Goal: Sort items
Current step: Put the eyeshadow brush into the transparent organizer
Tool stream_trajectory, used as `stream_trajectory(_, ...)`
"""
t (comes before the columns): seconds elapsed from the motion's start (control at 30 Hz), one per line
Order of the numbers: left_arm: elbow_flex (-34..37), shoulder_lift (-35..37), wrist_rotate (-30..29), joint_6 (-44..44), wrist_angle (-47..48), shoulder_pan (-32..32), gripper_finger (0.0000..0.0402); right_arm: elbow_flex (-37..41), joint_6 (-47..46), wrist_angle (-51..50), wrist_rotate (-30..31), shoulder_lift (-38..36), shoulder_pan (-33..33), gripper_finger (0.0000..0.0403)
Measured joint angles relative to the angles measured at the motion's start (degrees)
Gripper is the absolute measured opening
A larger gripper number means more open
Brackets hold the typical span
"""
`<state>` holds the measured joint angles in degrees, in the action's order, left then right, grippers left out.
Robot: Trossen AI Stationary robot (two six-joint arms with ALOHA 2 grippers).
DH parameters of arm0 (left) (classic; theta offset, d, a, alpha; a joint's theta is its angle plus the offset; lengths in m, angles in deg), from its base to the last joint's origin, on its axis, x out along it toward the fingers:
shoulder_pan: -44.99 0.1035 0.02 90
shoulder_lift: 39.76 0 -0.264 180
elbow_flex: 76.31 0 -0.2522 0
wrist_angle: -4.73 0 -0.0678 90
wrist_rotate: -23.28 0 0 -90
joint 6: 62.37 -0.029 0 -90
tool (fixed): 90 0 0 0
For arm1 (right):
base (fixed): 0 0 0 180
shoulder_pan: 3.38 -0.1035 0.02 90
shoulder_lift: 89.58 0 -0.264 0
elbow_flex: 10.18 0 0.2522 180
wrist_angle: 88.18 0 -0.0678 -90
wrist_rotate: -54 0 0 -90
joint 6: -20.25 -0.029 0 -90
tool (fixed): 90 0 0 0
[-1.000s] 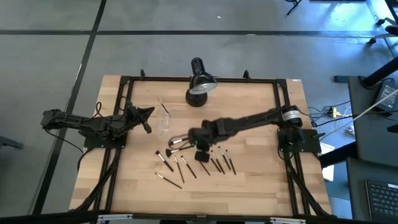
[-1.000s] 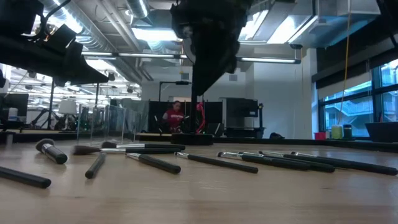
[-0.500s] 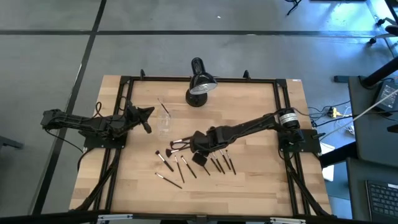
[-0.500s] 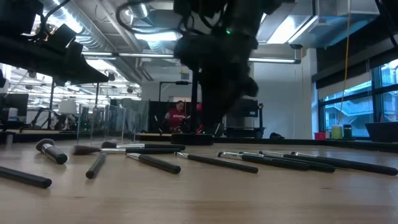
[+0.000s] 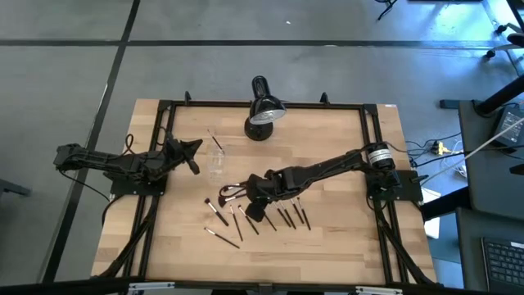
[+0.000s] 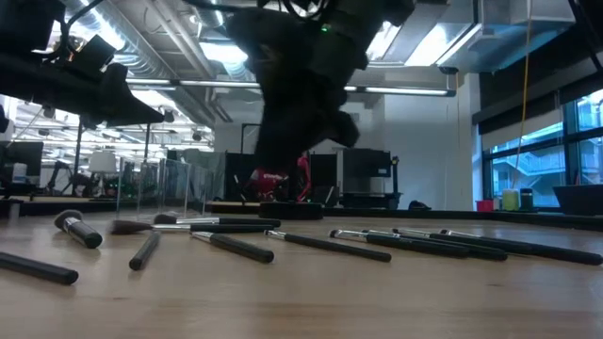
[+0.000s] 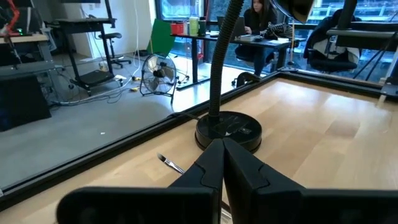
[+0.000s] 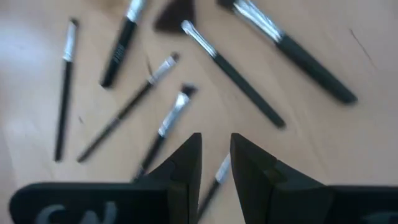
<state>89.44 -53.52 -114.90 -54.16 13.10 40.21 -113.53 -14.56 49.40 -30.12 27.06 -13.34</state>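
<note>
Several thin makeup brushes lie flat on the wooden table [image 5: 344,238]: a row [image 5: 286,216] in the middle, others [image 5: 221,236] to its left, and a fan brush beside a thick one [image 5: 228,193]. One more [image 5: 214,139] lies near a clear cup [image 5: 216,164]. My right gripper [image 5: 249,205] hovers slanting down over the left brushes, its fingers [image 8: 186,158] open by a narrow gap. A thin brush [image 8: 219,171] lies on the table under that gap. My left gripper [image 7: 222,149] is shut and held level at the table's left side [image 5: 196,149].
A black desk lamp [image 5: 262,115] stands at the far middle of the table, its base [image 7: 229,129] straight ahead of my left gripper. A black frame [image 5: 164,106] runs round the table. Bare wood lies along the near edge and at the right.
My right gripper has sunk toward the brushes and shifted toward the table's left and near edges, rolling about its own axis. Its finger gap looks unchanged. No brush has moved.
</note>
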Motion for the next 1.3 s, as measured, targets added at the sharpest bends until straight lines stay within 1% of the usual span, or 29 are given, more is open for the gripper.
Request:
stream_trajectory(0.07, 0.0, 0.0, 0.0, 0.0, 0.0, 0.0, 0.0006, 0.0, 1.9, 4.6, -1.6, 1.0, 0.0, 0.0084)
stream_trajectory(0.1, 0.0, 0.0, 0.0, 0.0, 0.0, 0.0, 0.0006, 0.0, 2.4, 6.9, -3.6, 1.8, 0.0, 0.0084)
stream_trajectory(0.17, 0.0, 0.0, -0.1, 0.0, 0.0, 0.0, 0.0006, 0.0, 2.4, 14.4, -9.5, 3.9, 0.1, 0.0084)
stream_trajectory(0.23, 0.0, 0.0, -0.1, 0.0, 0.0, 0.0, 0.0006, -0.6, 0.7, 22.0, -15.3, 6.8, 0.5, 0.0084)
stream_trajectory(0.27, 0.0, 0.0, -0.1, 0.0, 0.0, 0.0, 0.0006, -1.8, -0.2, 24.4, -17.2, 8.4, 0.8, 0.0084)
stream_trajectory(0.3, 0.0, 0.0, -0.1, 0.1, -0.2, 0.0, 0.0006, -3.3, -0.4, 24.7, -17.8, 10.0, 1.1, 0.0084)
stream_trajectory(0.37, 0.0, 0.0, 0.2, 0.9, -0.3, 0.0, 0.0006, -7.1, 2.4, 22.0, -16.8, 12.5, 2.0, 0.0084)
stream_trajectory(0.5, 0.0, 0.0, 1.5, 1.1, -0.2, 0.0, 0.0006, -14.6, 14.9, 10.7, -10.7, 15.7, 2.7, 0.0084)
stream_trajectory(0.57, 0.0, 0.0, 1.6, 1.1, -0.1, 0.0, 0.0006, -17.8, 21.1, 6.0, -8.9, 16.5, 2.5, 0.0084)
stream_trajectory(0.6, 0.0, 0.0, 1.6, 0.9, 0.0, 0.0, 0.0006, -19.0, 22.8, 4.2, -8.6, 16.9, 2.3, 0.0084)
stream_trajectory(0.67, 0.0, 0.0, 1.6, 0.4, 0.0, 0.0, 0.0006, -20.8, 23.0, 4.0, -8.5, 17.2, 2.1, 0.0084)
stream_trajectory(0.83, 0.0, 0.0, 1.5, 0.2, 0.0, 0.0, 0.0006, -21.4, 21.3, 10.3, -9.0, 17.2, 1.4, 0.0084)
stream_trajectory(0.9, 0.0, 0.0, 1.4, 0.2, 0.0, 0.0, 0.0006, -21.4, 21.6, 14.6, -8.7, 17.2, 0.6, 0.0084)
stream_trajectory(0.97, 0.0, 0.0, 0.8, 0.0, 0.1, 0.0, 0.0006, -21.5, 21.7, 21.1, -9.0, 18.0, -0.5, 0.0084)
stream_trajectory(1.0, 0.0, 0.0, 0.4, -0.2, 0.1, 0.0, 0.0006, -21.6, 21.8, 24.2, -9.8, 18.2, -1.0, 0.0084)
stream_trajectory(1.1, 0.0, 0.0, 0.3, -0.2, 0.4, 0.0, 0.0006, -21.6, 24.0, 29.1, -13.1, 19.8, -2.4, 0.0084)
stream_trajectory(1.2, 0.0, -0.2, -0.1, -0.2, 0.5, 0.0, 0.0006, -21.4, 24.9, 28.6, -13.6, 21.2, -3.1, 0.0084)
stream_trajectory(1.3, 0.0, -0.3, -2.3, -1.7, 0.3, 0.0, 0.0006, -21.4, 22.9, 28.5, -17.0, 22.1, -2.7, 0.0084)
